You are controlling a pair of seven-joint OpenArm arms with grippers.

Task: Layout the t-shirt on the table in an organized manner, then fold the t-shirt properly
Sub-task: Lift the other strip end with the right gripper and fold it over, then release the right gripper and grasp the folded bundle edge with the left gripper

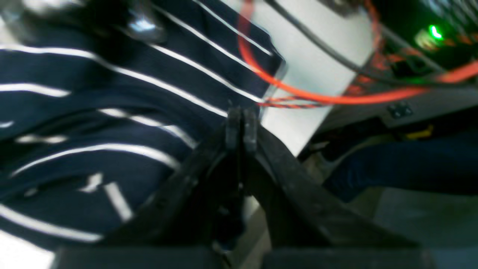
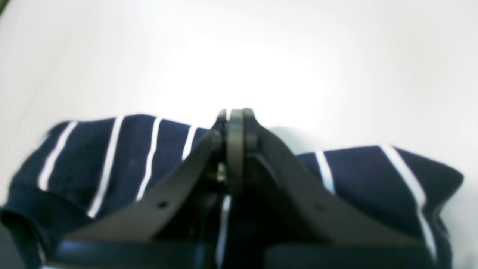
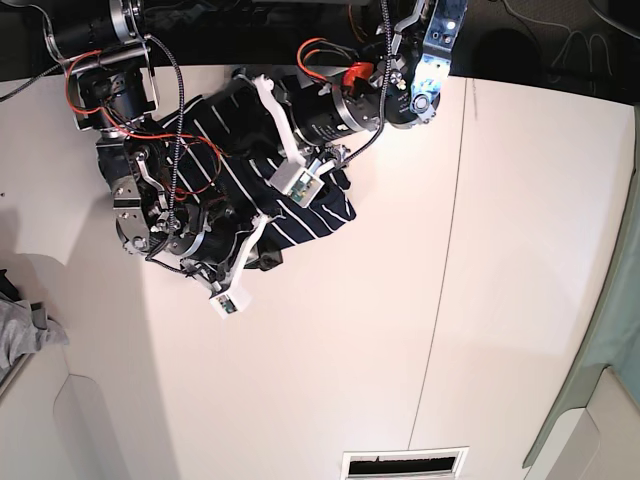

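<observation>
White worktop (image 3: 330, 380) carries the bunched t-shirt (image 3: 300, 205); both pincers closed, left pincer (image 1: 241, 129), right pincer (image 2: 235, 127). Only the base view shows a grey cloth (image 3: 22, 330).

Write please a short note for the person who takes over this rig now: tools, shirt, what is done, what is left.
Left tool: shut; whether it pinches cloth cannot be told.
Right tool: shut, low at the shirt; grip unclear.
Shirt: bunched in a heap at the far side of the table, under both arms, near the back edge.
Done: nothing finished; the shirt is not spread flat.
Left: lay it out flat, smooth the sleeves, then fold.
</observation>
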